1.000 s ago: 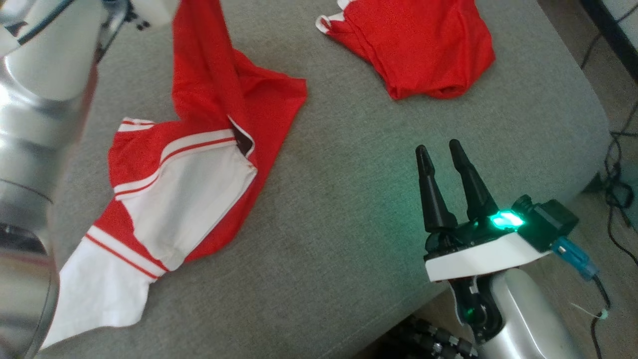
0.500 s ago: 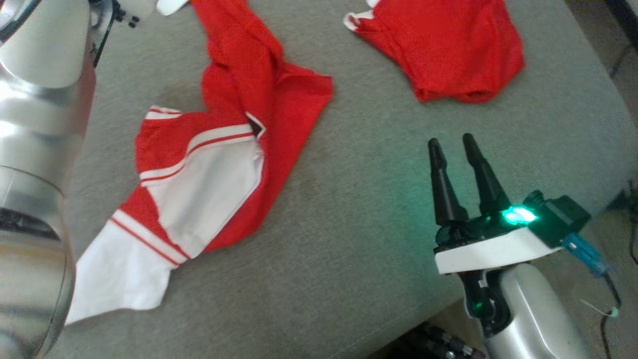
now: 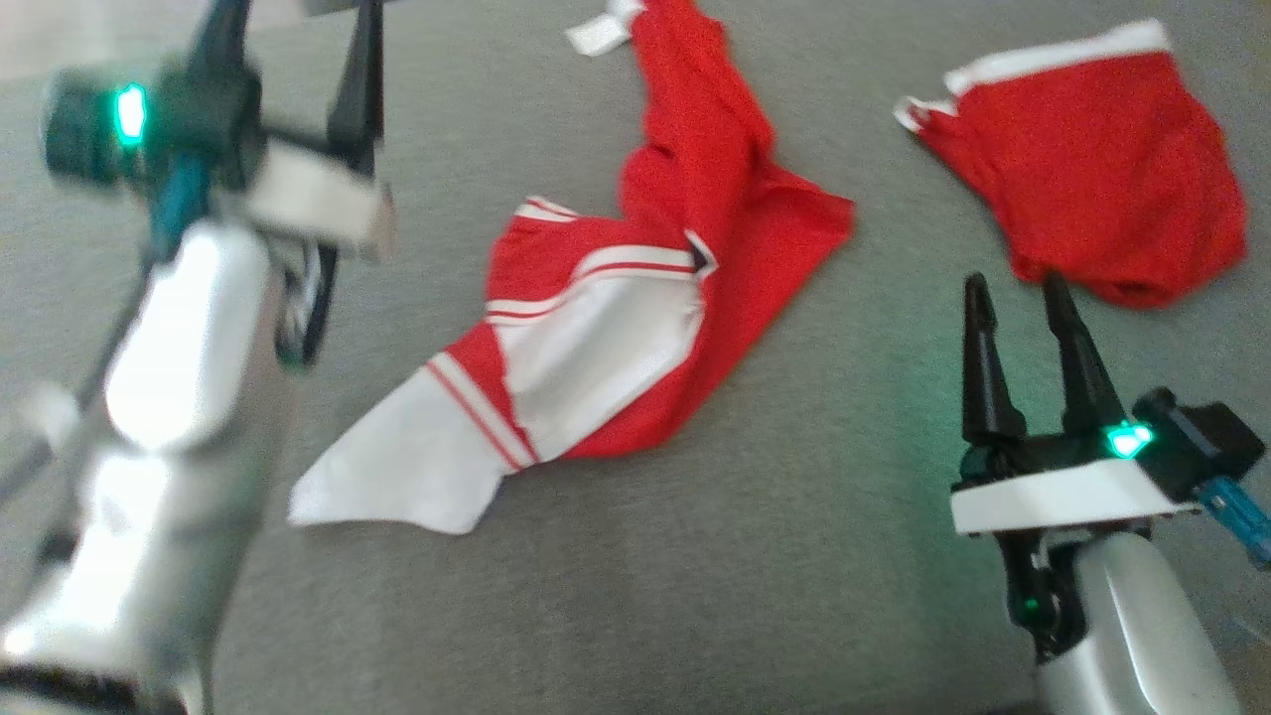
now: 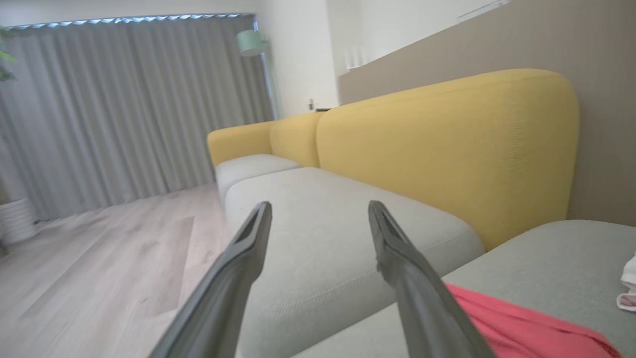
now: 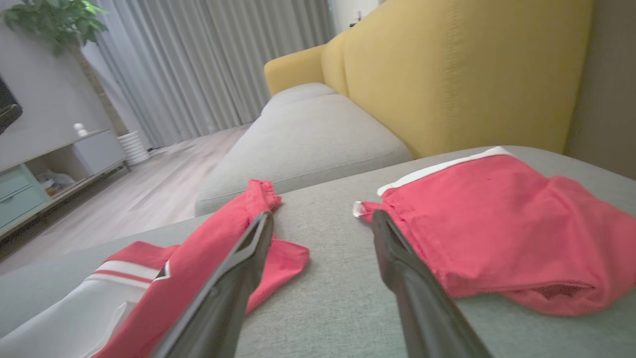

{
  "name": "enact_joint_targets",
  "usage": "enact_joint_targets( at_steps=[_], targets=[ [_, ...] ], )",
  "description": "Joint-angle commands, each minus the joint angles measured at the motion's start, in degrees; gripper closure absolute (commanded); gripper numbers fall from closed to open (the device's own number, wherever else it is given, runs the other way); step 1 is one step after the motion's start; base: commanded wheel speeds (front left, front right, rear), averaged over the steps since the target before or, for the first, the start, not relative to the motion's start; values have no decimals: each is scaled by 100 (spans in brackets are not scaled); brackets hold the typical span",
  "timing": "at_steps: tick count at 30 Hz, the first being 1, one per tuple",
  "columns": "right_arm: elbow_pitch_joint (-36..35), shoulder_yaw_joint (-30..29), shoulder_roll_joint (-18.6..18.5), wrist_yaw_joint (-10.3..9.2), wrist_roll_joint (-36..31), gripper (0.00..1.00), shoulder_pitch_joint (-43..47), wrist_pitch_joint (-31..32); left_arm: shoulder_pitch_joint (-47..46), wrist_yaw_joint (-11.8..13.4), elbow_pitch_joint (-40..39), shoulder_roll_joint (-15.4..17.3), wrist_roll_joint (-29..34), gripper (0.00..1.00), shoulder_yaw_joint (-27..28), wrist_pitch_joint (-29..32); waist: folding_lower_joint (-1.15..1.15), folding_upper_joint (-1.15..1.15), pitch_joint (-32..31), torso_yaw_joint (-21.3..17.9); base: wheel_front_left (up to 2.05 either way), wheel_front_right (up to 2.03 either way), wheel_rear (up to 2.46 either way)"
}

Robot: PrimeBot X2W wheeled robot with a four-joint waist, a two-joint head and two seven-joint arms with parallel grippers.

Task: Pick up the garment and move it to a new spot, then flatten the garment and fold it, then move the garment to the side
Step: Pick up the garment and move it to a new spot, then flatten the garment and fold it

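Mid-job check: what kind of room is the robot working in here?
Most likely a home living room: a sofa with a yellow back and grey seats, floor-length grey curtains, and a wood floor. The garment lies on a sofa seat.

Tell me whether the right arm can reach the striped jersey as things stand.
Probably yes: the right tool stands open over bare cushion, and nothing lies between it and the jersey to its left. The other red cloth sits off that path.
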Motion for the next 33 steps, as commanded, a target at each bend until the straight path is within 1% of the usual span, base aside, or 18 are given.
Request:
enact_joint_targets(
  at_steps=[1, 4, 7, 8, 10, 11, 13, 16, 21, 26, 33],
  targets=[
    [-137, -7, -22, 39, -90, 0, 108, -61, 241, 133, -511, 208, -81, 0, 300, -23, 1, 0, -414, 616, 0, 0, 0],
    [-97, -227, -22, 39, -205, 0, 219, -61, 1208, 344, -1160, 185, -185, 0, 484, -23, 1, 0, -561, 925, 0, 0, 0],
    [-31, -351, -22, 39, -307, 0, 303, -61, 2107, 576, -1730, 105, -265, 0, 694, -23, 1, 0, -673, 1136, 0, 0, 0],
    [-31, -351, -22, 39, -307, 0, 303, -61, 2107, 576, -1730, 105, -265, 0, 694, -23, 1, 0, -673, 1136, 0, 0, 0],
    [38, -412, -22, 39, -368, 0, 347, -61, 2667, 717, -2065, 5, -279, 0, 821, -23, 1, 0, -736, 1239, 0, 0, 0],
    [135, -484, -22, 39, -425, 0, 377, -61, 3173, 804, -2324, -155, -303, 0, 926, -23, 1, 0, -788, 1327, 0, 0, 0],
    [273, -574, -22, 39, -479, 0, 371, -61, 3569, 842, -2473, -313, -306, 0, 1006, -23, 1, 0, -815, 1401, 0, 0, 0],
    [560, -718, -22, 39, -611, 0, 244, -61, 3858, 817, -2617, -506, -258, 0, 1097, -23, 1, 0, -817, 1505, 0, 0, 0],
    [982, -1061, -22, 39, -956, 0, -238, -13, 3829, 615, -2653, -682, -52, 0, 1045, -23, 1, 0, -708, 1687, 0, 0, 0],
    [1627, -1532, -22, 39, -1410, 0, -828, 483, 3705, 494, -2600, -818, 77, 0, 1042, -23, 1, 0, -536, 1798, 0, 0, 0],
    [2792, -1929, -22, 39, -1603, 0, -1566, 880, 3621, 362, -2467, -944, 194, 0, 1067, -24, 1, 0, -365, 1962, 0, 0, 0]
  ],
)
